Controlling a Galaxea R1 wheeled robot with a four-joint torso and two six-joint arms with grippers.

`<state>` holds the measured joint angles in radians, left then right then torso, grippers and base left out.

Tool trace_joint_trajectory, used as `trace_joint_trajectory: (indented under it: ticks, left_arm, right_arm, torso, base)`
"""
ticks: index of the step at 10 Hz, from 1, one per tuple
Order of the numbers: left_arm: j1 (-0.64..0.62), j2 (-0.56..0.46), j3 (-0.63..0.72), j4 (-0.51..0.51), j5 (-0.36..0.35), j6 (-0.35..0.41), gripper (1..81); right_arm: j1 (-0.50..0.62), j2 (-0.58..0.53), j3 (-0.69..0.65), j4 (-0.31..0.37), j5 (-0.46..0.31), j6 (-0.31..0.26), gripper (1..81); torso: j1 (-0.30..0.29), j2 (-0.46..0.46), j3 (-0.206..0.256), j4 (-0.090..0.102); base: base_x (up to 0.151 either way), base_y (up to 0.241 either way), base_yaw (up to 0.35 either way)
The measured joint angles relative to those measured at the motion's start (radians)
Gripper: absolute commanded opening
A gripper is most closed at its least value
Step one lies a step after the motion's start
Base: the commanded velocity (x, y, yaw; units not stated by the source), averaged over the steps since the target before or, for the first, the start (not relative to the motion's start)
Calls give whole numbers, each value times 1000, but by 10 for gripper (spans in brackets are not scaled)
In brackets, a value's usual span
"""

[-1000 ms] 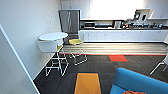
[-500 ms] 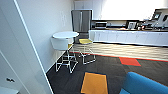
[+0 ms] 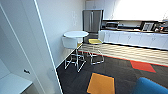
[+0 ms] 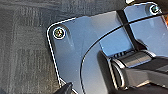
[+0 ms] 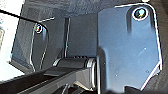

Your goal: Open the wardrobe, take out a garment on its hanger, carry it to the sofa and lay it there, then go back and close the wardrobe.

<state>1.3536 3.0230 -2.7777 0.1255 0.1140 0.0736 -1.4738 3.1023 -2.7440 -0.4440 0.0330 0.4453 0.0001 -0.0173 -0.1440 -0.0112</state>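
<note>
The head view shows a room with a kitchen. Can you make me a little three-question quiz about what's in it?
1. True or false: the round table is black.
2. Which colour is the seat of the stool beside the table? A) yellow B) green C) pink
3. Fill in: the tall grey fridge stands at the ___ end of the white counter cabinets.

Key: 1 false, it is white. 2 A. 3 left.
</note>
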Motion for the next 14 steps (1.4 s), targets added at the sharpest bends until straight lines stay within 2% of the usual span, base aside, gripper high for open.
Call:
trace_joint_trajectory:
  ticks: [14]
  left_arm:
    - [6,8,13,-3,2,-4,811]
  right_arm:
    - [-5,-5,-7,-1,-5,0,811]
  torso:
    - [0,0,0,0]
  base:
    - [0,0,293]
